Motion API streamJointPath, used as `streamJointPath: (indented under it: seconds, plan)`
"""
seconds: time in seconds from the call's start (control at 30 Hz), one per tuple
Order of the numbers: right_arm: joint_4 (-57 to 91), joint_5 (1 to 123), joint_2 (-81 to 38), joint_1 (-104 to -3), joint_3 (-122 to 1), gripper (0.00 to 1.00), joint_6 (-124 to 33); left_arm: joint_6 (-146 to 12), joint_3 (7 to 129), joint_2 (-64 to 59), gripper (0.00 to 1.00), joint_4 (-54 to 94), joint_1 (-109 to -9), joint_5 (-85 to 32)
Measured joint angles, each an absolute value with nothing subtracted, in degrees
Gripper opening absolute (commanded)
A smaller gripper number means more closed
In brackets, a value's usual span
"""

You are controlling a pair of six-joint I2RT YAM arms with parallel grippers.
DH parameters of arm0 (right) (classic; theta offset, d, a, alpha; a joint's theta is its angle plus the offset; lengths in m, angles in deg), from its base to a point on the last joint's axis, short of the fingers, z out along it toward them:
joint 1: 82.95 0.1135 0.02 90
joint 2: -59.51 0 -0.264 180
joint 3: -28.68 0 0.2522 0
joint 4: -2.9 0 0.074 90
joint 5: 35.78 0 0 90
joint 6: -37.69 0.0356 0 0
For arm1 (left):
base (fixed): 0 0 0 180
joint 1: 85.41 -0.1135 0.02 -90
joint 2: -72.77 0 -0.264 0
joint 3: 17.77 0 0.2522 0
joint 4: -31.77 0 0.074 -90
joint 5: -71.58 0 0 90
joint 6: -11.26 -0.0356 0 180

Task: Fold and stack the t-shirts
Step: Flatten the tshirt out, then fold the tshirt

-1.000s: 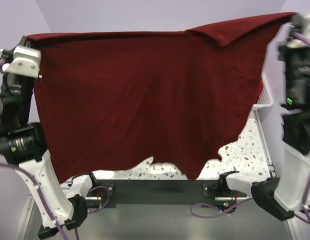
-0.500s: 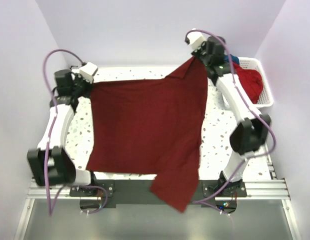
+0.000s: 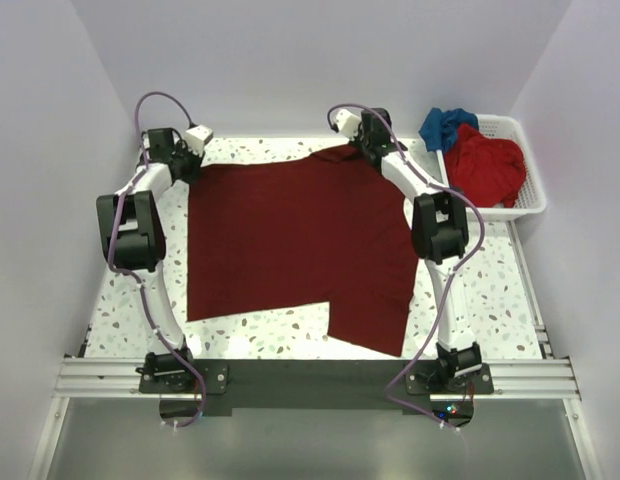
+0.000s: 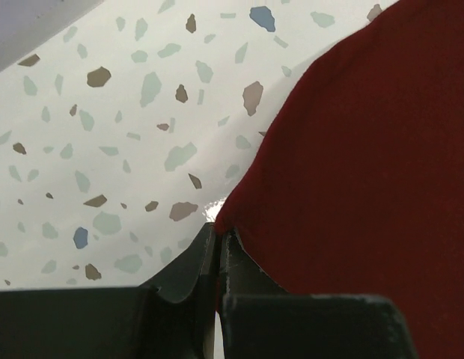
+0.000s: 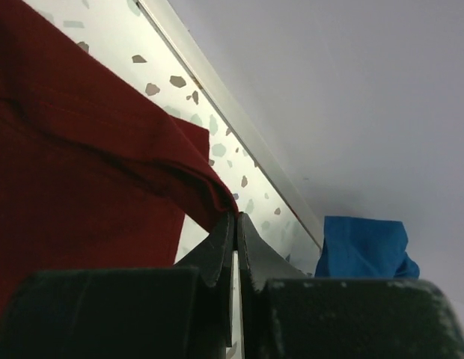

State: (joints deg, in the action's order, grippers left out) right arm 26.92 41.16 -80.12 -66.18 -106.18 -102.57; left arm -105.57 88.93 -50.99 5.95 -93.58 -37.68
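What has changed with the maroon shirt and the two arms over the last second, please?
The left gripper and right gripper carried the maroon shirt from high in the air inward and down; it now lies spread flat on the table. Both stay shut on its far corners. The basket, red shirt and blue shirt stayed put.

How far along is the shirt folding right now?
Done: the maroon t-shirt lies spread on the table. In hand: the left gripper and right gripper are shut on its far corners. Left: no fold is made yet, and the red t-shirt and blue t-shirt sit in the basket, nothing stacked.
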Motion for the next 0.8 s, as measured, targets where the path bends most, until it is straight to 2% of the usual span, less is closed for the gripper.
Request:
streamJointPath:
  seconds: [0.33,0.8]
  plan:
    - [25.11,39.56,-78.04,-66.18,-105.96,0.00,-104.21,-112.30,91.75,-51.28,0.00,5.49,-93.71,-41.12]
    - [30.53,39.71,-55.55,-66.18,-88.34,0.00,-101.96,-128.94,79.60,-39.78,0.00,6.43,-97.16,-48.77]
